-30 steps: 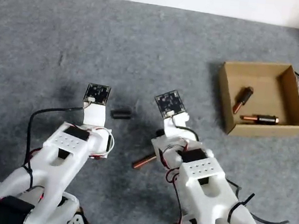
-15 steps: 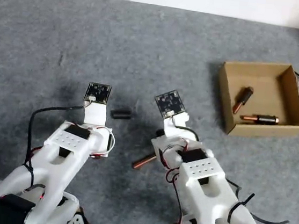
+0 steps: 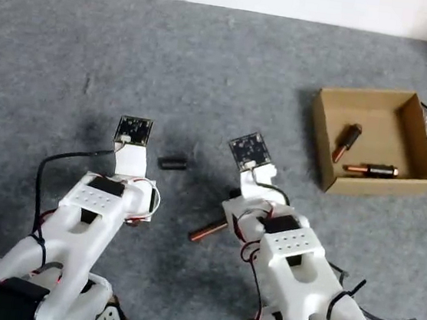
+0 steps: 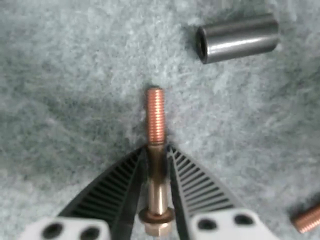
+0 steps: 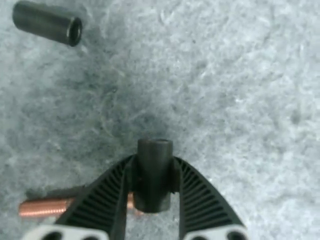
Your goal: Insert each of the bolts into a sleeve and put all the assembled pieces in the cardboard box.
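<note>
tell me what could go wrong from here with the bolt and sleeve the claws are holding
The left claw grips its bolt by the middle, so the long threaded end may wobble and miss the bore.
The right claw may let its sleeve tilt if pushed off-centre.
The loose sleeve and loose bolt lie between the arms and could get knocked.

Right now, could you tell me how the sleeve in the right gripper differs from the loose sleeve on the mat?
The held sleeve is clamped in the right gripper; the loose sleeve lies untouched on the mat. The held sleeve points straight out from the gripper; the loose sleeve lies crosswise. Both are dark, hollow tubes.
</note>
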